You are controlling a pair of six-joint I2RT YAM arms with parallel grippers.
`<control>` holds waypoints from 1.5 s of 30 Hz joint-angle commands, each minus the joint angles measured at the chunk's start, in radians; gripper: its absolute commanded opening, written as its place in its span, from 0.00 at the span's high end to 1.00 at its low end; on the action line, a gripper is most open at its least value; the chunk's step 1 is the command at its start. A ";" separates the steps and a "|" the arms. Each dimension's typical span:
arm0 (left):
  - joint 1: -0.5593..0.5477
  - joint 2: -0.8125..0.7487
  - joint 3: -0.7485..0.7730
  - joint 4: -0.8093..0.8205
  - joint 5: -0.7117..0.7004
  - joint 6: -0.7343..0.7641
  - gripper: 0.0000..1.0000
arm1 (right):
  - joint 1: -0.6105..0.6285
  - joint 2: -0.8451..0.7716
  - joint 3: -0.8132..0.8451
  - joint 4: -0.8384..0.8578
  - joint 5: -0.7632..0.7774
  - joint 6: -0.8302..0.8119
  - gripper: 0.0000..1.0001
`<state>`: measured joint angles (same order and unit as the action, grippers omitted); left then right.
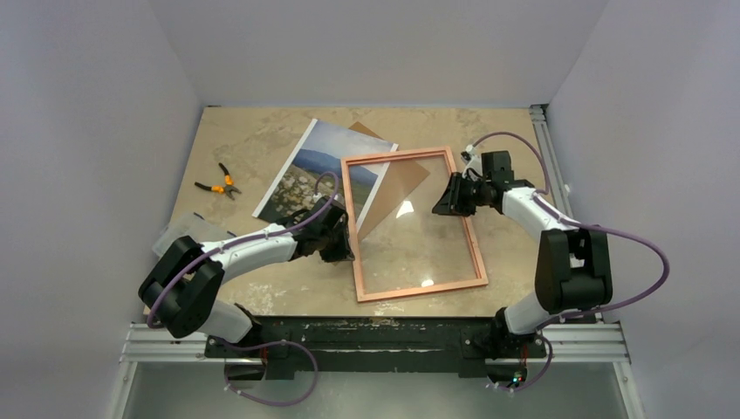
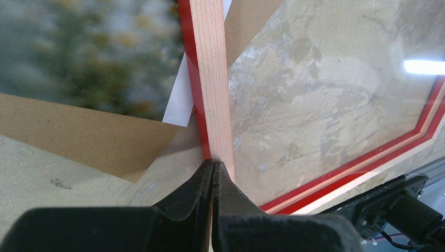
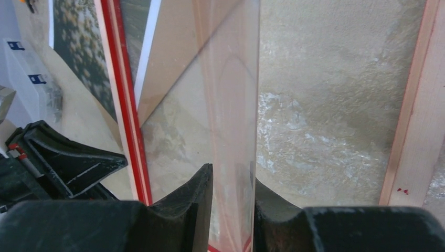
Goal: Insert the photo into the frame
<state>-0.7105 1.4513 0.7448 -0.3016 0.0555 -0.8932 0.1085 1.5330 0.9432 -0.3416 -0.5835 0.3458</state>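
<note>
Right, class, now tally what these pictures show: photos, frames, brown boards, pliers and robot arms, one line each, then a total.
Photos: 1, the photo
Frames: 1, the frame
Brown boards: 1, the backing board
Pliers: 1, the orange-handled pliers
Robot arms: 2, the left arm and the right arm
Total: 6

Bright even light, soft shadows, glare on frame [image 1: 419, 288], blurred photo [image 2: 78, 52]
</note>
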 commanded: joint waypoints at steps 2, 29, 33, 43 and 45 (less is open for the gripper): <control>-0.007 0.078 -0.044 -0.123 -0.100 0.065 1.00 | 0.023 0.020 0.008 -0.002 -0.018 0.005 0.74; -0.009 0.088 -0.039 -0.138 -0.106 0.071 1.00 | 0.121 0.009 0.086 -0.156 0.434 -0.024 0.23; -0.009 0.088 -0.040 -0.140 -0.108 0.071 1.00 | 0.121 0.004 0.082 -0.164 0.476 -0.014 0.19; -0.009 0.089 -0.042 -0.143 -0.112 0.072 1.00 | 0.121 0.016 0.075 -0.172 0.515 0.002 0.14; -0.010 0.089 -0.042 -0.143 -0.112 0.071 1.00 | 0.122 0.019 0.075 -0.175 0.520 0.002 0.14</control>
<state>-0.7147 1.4643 0.7559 -0.3119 0.0559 -0.8715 0.2253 1.5578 0.9936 -0.5102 -0.0959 0.3363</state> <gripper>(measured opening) 0.004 0.856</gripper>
